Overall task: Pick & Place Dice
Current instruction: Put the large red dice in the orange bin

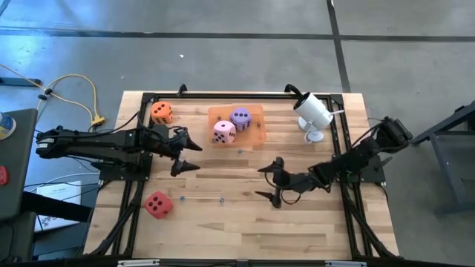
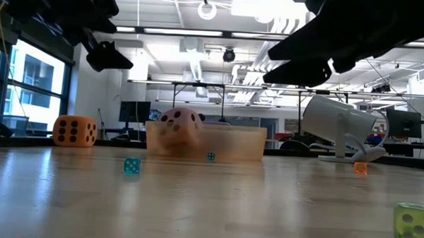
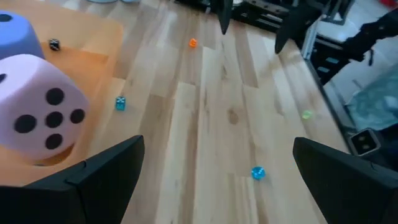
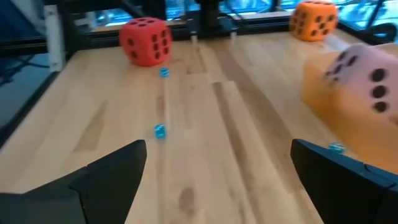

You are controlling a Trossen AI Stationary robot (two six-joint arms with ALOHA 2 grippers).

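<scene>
From above, the pink die and purple die sit in the orange tray, the orange die is out by the table's far left corner, and the red die is down near the left edge. The left gripper hovers just left of the tray, fingers spread wide and holding nothing; the right gripper is the same (mid-table, well below the tray).

Low view: the pink die is in the tray, with the orange die off to the side.

Left wrist: the pink die is close, fingers apart.

Right wrist: the red die and orange die are far off.
</scene>
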